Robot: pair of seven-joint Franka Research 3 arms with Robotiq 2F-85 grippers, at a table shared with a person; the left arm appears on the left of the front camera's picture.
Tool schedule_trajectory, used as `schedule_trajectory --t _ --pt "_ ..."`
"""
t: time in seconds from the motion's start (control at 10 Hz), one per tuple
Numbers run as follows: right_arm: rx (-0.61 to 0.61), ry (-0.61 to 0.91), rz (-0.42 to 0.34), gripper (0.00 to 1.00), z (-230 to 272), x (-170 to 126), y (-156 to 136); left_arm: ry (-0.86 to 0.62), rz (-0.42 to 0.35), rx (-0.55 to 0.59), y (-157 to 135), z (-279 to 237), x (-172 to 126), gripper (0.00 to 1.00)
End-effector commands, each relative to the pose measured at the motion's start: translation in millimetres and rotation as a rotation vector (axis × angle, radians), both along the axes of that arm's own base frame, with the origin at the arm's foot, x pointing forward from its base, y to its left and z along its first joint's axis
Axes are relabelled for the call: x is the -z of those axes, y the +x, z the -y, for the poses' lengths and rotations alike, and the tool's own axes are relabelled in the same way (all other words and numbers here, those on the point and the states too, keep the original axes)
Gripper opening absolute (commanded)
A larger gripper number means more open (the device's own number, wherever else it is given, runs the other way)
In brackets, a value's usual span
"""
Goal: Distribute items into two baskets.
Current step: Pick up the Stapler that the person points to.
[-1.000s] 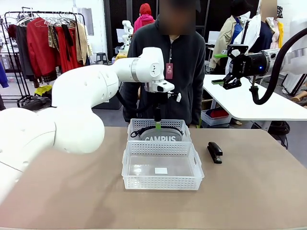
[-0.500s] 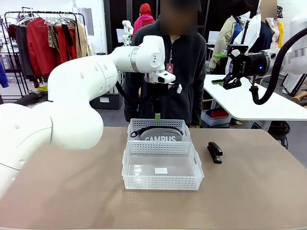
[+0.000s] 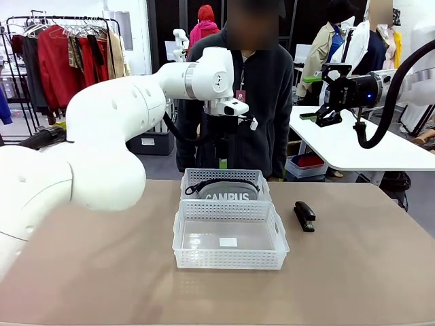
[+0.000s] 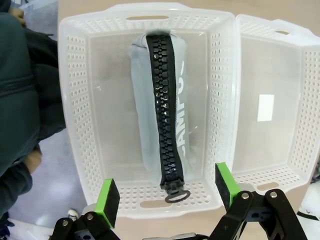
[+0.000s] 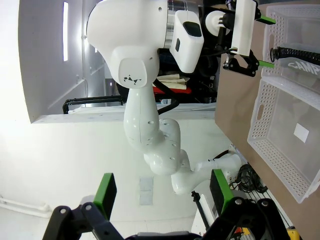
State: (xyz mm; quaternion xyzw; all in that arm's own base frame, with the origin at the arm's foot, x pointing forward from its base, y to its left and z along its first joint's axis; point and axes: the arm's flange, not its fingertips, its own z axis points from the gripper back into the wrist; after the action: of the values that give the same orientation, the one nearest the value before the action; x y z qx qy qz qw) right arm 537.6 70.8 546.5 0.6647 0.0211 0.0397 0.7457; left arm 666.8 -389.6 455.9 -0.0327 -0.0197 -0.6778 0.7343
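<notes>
The grey "CAMPUS" pouch (image 3: 228,193) lies in the far basket (image 3: 187,178), its black zip (image 4: 167,115) facing up. My left gripper (image 3: 223,161) hangs open a little above that basket with nothing between its fingers (image 4: 107,197). Just in front stands the other basket (image 3: 197,255), holding nothing but a white label (image 3: 228,242) on its floor. On the table right of the baskets lies the small black stapler (image 3: 304,215). Up at the right, well above the table, my right gripper (image 3: 310,97) is open and holds nothing.
A person (image 3: 245,95) in a dark jacket stands at the far edge behind the baskets, a sleeve (image 4: 25,100) close to the far basket. There is bare brown tabletop (image 3: 95,272) left and right of the baskets. A white table (image 3: 353,146) stands at the back right.
My left gripper has risen out of the far basket, leaving the pouch lying there. The right arm has not moved.
</notes>
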Motion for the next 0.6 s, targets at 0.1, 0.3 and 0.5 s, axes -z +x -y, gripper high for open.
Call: schedule_trajectory --t 0.1,0.3,0.5 --pt "0.001 0.000 -0.006 1.00 0.0 -2.3 -0.4 0.000 0.000 0.000 0.0 0.0 0.0 1.00" --pt "0.001 0.000 -0.006 1.00 0.0 -2.3 -0.4 0.074 -0.057 -0.040 -23.9 -15.4 -18.8 1.00" --pt "0.001 0.000 -0.006 1.00 0.0 -2.3 -0.4 0.197 -0.068 -0.099 -45.6 -32.6 -40.7 1.00"
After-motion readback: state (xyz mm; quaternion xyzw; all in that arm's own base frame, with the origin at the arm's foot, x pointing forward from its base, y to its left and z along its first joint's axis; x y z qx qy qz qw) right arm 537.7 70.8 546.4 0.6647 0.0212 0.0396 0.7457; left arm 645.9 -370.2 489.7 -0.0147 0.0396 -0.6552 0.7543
